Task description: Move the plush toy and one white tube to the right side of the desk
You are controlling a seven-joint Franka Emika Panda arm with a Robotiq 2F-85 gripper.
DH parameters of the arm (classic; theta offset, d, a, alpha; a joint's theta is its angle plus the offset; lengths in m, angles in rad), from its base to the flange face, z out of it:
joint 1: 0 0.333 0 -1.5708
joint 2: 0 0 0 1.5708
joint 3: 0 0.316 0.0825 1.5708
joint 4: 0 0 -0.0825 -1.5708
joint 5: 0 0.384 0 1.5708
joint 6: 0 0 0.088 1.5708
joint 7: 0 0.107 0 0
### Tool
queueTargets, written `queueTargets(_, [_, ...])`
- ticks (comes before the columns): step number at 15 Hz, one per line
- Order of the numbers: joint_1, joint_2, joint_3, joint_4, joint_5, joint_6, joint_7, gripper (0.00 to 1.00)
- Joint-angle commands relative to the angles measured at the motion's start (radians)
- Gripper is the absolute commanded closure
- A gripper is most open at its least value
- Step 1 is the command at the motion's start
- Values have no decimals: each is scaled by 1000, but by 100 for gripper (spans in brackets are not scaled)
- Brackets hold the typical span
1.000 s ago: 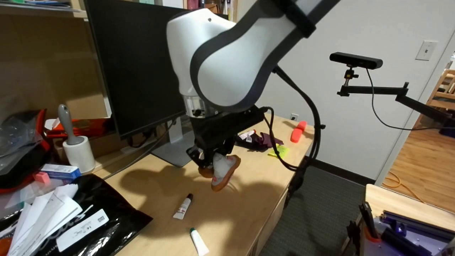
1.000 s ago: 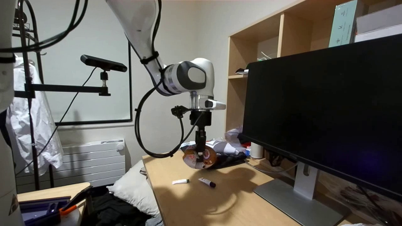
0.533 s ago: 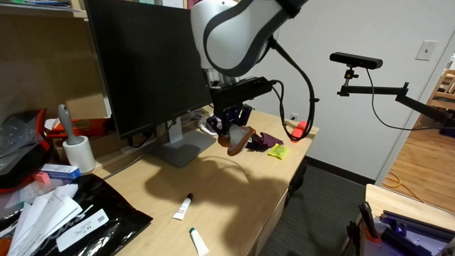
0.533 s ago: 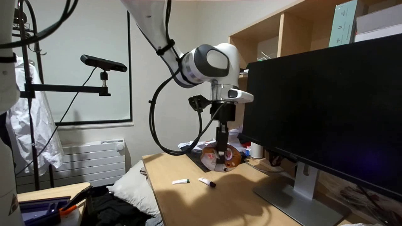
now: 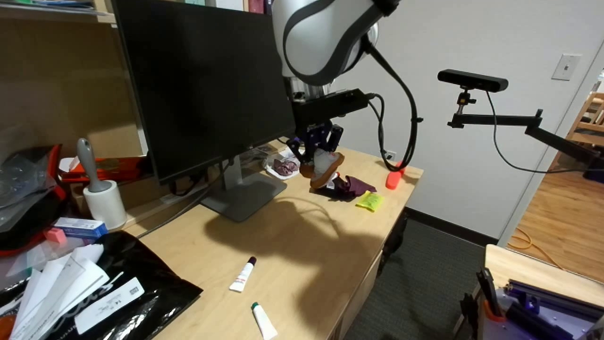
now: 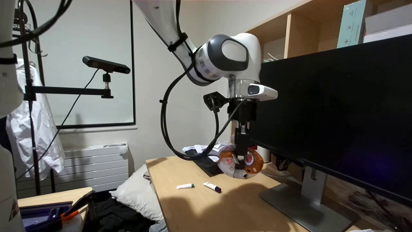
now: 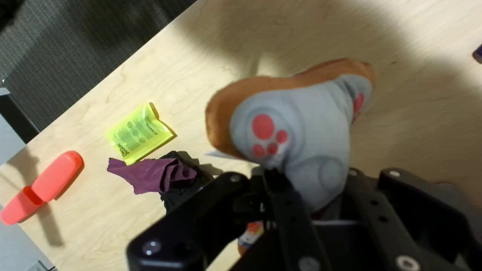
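the hand [image 6: 240,162] pinches the toy [image 7: 320,116] above the table [image 5: 302,293], in front of the monitor [image 5: 203,94], and if it swings too close, the soft toy could rub against the monitor and twist or slip out.

On one worktop [image 5: 203,255] lie one green-capped white tube [image 5: 265,323] and one dark-capped white tube [image 5: 242,277] — two tubes in all. One tool [image 6: 240,162] holds one plush toy [image 7: 316,116]. The same worktop carries one yellow packet [image 7: 139,133], one maroon cloth [image 7: 152,174], one long coral object [image 7: 56,176] and one glossy black bag [image 5: 158,278]. Beyond those — one monitor [image 5: 203,85], one lint roller [image 5: 104,205], one pink block [image 5: 55,235], one wall switch [image 5: 566,67].
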Motion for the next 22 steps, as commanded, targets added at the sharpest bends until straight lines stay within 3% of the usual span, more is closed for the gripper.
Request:
queueTargets(1, [-6, 0, 6, 1, -1, -2, 0, 87])
queueTargets(4, [-14, 18, -1, 33, -12, -39, -29, 91])
queueTargets(8, [-65, 74, -18, 106, 62, -162, -219, 91])
queueTargets(14, [-117, 183, -48, 163, 63, -87, -291, 91])
queueTargets(22, [-190, 335, -23, 216, 272, -48, -496, 91])
